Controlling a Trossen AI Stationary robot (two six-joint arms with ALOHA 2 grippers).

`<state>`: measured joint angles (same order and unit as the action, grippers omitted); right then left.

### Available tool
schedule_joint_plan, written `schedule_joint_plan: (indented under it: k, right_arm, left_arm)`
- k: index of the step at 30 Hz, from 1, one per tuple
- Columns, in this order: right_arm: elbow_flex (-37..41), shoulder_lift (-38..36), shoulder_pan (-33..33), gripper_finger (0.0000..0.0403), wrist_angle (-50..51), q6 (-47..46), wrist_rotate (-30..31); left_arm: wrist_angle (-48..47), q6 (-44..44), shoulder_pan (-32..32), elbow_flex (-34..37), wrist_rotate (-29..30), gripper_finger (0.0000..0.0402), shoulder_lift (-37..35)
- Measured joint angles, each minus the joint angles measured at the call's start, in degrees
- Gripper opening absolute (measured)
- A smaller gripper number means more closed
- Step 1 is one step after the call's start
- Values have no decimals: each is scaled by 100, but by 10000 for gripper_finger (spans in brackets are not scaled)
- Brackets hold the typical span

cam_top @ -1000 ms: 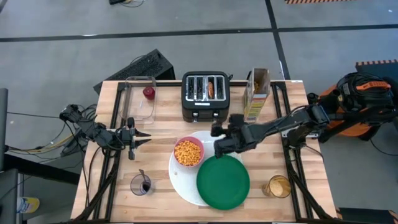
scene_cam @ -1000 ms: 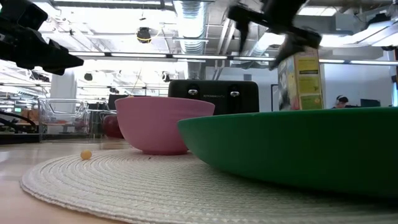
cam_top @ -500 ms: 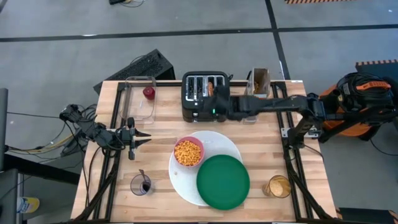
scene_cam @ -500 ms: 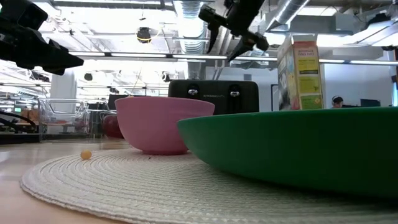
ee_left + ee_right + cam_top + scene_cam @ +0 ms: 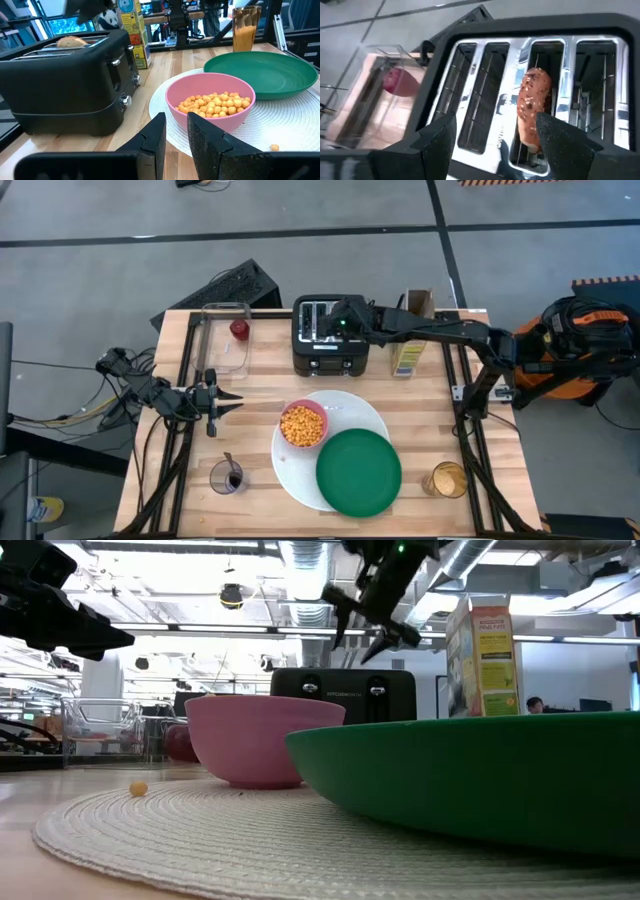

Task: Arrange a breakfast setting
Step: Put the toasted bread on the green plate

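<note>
The ring bagel stands on edge in a slot of the black toaster, its top sticking out. My right gripper hovers open just above the toaster, with one finger close beside the bagel. The pink bowl of orange cereal and the green plate rest on the big white placemat. The red fruit lies in the clear container. A spoon stands in a small glass. My left gripper waits slightly open at the table's left.
A cereal box stands right of the toaster, under my right arm. A glass of orange drink sits at the near right. One loose cereal ball lies on the white placemat. Bare wood lies between the container and the placemat.
My right gripper has swung from above the white placemat toward the table's far edge and a little left, rising slightly. It now stands over the toaster's slots.
</note>
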<state>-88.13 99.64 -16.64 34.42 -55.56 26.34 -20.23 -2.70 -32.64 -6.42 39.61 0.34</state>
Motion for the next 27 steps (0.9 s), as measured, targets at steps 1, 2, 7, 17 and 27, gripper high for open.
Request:
schedule_joint_plan:
  k: [1, 2, 7, 17, 27]
  right_arm:
    - [15, 16, -29, 291, 117, 16, -16]
    - [25, 21, -54, 291, 162, 40, -38]
    - [17, 140, -161, 291, 152, 224, 38]
    - [12, 447, -288, 291, 186, 336, 49]
    - [12, 478, -537, 286, 176, 525, 81]
  left_arm:
    - [-2, 0, 2, 0, 3, 68, 0]
    - [-2, 0, 2, 0, 3, 68, 0]
    - [0, 1, 2, -1, -13, 68, 0]
    - [11, -2, 1, 0, -15, 68, 0]
    - [13, -11, 0, 0, -18, 68, 0]
